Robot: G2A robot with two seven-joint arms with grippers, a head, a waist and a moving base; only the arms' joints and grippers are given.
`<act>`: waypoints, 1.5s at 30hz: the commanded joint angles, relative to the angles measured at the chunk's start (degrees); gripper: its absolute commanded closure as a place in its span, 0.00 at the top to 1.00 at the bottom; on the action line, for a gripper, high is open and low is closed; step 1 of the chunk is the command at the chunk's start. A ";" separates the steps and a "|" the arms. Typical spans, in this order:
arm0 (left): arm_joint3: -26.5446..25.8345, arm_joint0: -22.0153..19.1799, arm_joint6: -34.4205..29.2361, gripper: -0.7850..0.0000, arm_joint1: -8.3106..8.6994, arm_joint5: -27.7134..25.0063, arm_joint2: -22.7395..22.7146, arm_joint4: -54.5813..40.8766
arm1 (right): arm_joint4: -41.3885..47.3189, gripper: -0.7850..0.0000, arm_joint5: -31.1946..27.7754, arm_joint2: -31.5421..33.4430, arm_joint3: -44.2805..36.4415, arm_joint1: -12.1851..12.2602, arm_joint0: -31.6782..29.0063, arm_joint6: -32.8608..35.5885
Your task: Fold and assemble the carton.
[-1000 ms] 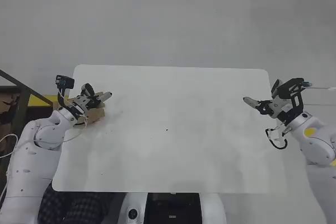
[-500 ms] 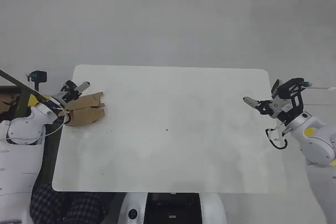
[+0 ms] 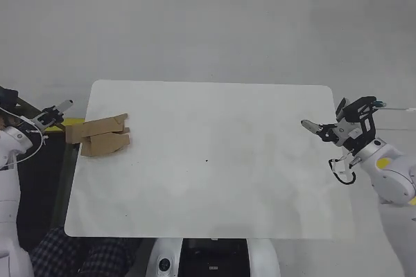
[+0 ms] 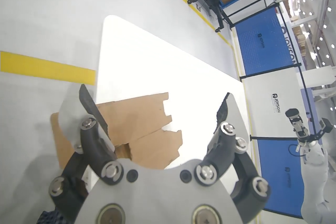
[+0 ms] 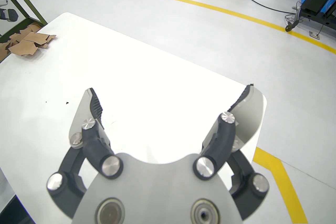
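My left gripper (image 4: 156,104) and right gripper (image 5: 169,93) gape empty; a clumsy nudge could tip the overhanging carton (image 4: 136,117), just ahead of my left, off the table (image 4: 157,64).

Lighting: bright, even, overhead. Table (image 4: 157,64) glared white in wrist views; carton (image 5: 26,45) cast faint shadow; edges bowed.

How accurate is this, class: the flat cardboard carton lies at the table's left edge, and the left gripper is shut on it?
One part is wrong. The left gripper is open, jaws spread, holding nothing, as the left wrist view shows. The flat cardboard carton does lie at the table's left edge.
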 commanded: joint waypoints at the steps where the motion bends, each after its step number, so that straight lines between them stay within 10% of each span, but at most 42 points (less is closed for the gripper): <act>1: 2.81 -1.72 0.80 1.00 0.42 0.36 0.18 2.85 | 0.00 1.00 0.00 0.00 0.00 0.00 0.00 0.00; 29: 32.50 -19.84 1.39 1.00 1.44 2.14 10.90 19.73 | 0.00 1.00 0.00 0.00 0.00 0.00 0.00 0.00; 33: 34.46 -21.17 1.38 0.45 1.04 1.72 11.91 18.96 | 0.00 1.00 0.00 0.00 0.00 0.00 0.00 0.00; 45: 38.51 -23.88 -1.42 0.06 0.52 0.09 13.18 15.24 | 0.00 1.00 0.00 0.00 0.00 0.00 0.00 0.00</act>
